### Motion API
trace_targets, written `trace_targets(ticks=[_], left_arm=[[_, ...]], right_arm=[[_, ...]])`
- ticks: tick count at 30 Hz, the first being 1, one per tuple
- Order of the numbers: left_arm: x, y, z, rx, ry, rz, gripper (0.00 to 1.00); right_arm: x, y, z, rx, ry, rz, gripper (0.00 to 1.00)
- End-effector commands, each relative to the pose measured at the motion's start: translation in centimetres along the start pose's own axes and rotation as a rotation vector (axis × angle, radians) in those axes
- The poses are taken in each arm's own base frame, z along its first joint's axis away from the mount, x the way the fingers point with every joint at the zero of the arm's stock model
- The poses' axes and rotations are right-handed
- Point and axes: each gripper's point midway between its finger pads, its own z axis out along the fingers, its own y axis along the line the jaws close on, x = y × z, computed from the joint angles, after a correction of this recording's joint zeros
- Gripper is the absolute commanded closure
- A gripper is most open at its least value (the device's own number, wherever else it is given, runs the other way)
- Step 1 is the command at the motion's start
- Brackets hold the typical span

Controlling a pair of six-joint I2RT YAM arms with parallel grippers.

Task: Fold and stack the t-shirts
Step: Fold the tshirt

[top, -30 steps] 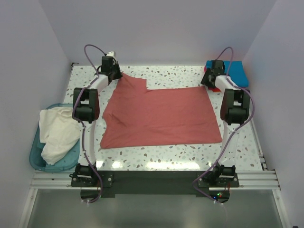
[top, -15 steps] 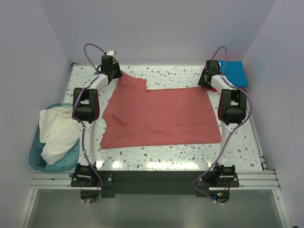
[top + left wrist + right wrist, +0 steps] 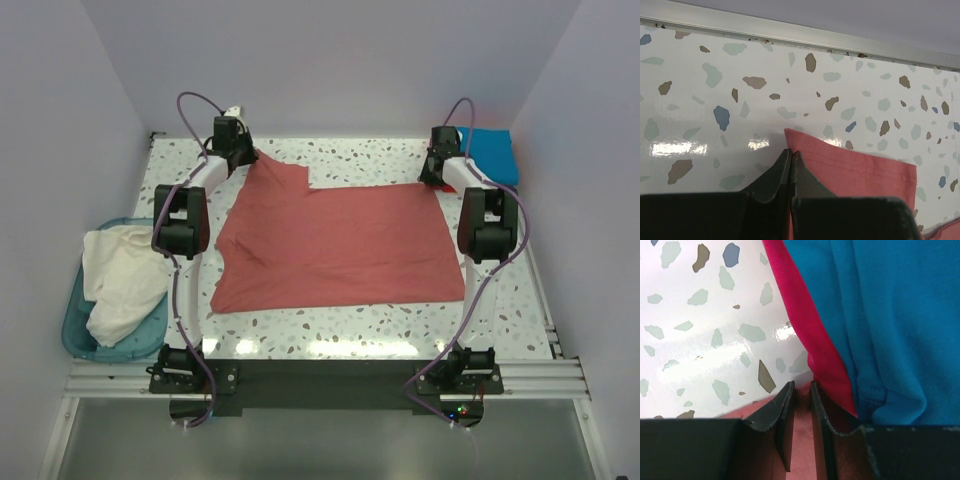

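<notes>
A dusty brick-red t-shirt lies spread flat across the middle of the table. At its far left corner my left gripper is shut, pinching the hemmed corner between its fingertips. My right gripper is at the far right corner, its jaws nearly together with brick-red cloth between them. Just right of it lies a folded teal-blue t-shirt on top of a bright pinkish-red one. A cream-white t-shirt is heaped at the left.
A light-blue plastic bin at the table's left edge holds the cream-white shirt. A metal rail and the back wall run just beyond both grippers. Speckled tabletop shows in front of the spread shirt.
My right gripper has barely moved at the brick-red shirt's far right corner, and its jaws have narrowed around the cloth. The left gripper has held still.
</notes>
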Motion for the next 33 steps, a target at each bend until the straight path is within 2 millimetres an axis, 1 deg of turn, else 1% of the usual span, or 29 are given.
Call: trace_targets(ticks=[1, 4, 6, 8, 9, 12, 13, 16, 22, 26, 29, 30, 32, 33], left_arm=[[-5.1, -1.5, -1.8, 0.046, -0.114, 0.001, 1.0], [-5.3, -1.5, -2.0, 0.047, -0.118, 0.002, 1.0], [-5.2, -1.4, -2.1, 0.044, -0.113, 0.002, 1.0], [-5.2, -1.1, -2.2, 0.04, -0.113, 0.002, 1.0], [-5.3, -1.0, -2.4, 0.039, -0.113, 0.001, 1.0], [-5.4, -0.7, -2.6, 0.038, -0.117, -0.002, 1.0], [-5.5, -0.6, -2.6, 0.038, -0.117, -0.003, 1.0], [-5.4, -0.5, -2.6, 0.041, -0.116, -0.007, 1.0], [-5.4, -0.3, -2.6, 0.043, -0.116, -0.007, 1.0], [-5.5, -0.1, -2.7, 0.042, -0.115, -0.008, 1.0], [-5.6, 0.1, -2.8, 0.043, -0.12, -0.009, 1.0], [-5.6, 0.1, -2.7, 0.042, -0.119, -0.011, 1.0], [-5.7, 0.1, -2.7, 0.047, -0.122, -0.012, 1.0], [-5.8, 0.1, -2.8, 0.046, -0.124, -0.01, 1.0]], right_arm=[[2.4, 0.4, -0.1, 0.009, 0.078, -0.024, 0.78], [2.7, -0.4, 0.0, 0.04, 0.084, -0.029, 0.78], [2.6, -1.3, 0.4, 0.042, 0.09, -0.007, 0.73], [2.6, -1.6, 0.4, 0.031, 0.098, 0.014, 0.68], [2.1, -3.2, 0.5, 0.049, 0.094, 0.043, 0.67], [1.4, -3.8, 0.0, 0.031, 0.078, 0.07, 0.61], [0.8, -3.7, -0.4, 0.022, 0.062, 0.073, 0.6], [-0.2, -3.6, -1.0, 0.018, 0.035, 0.072, 0.58], [-0.4, -3.7, -0.8, 0.025, 0.035, 0.061, 0.57], [-0.8, -5.0, -0.7, 0.068, 0.028, 0.057, 0.57], [-1.5, -4.5, -1.5, 0.023, 0.007, 0.072, 0.56], [-2.4, -3.4, -2.7, -0.028, -0.016, 0.073, 0.54], [-2.9, -2.2, -3.7, -0.063, -0.059, 0.064, 0.52], [-3.8, -1.6, -4.7, -0.082, -0.087, 0.06, 0.52]])
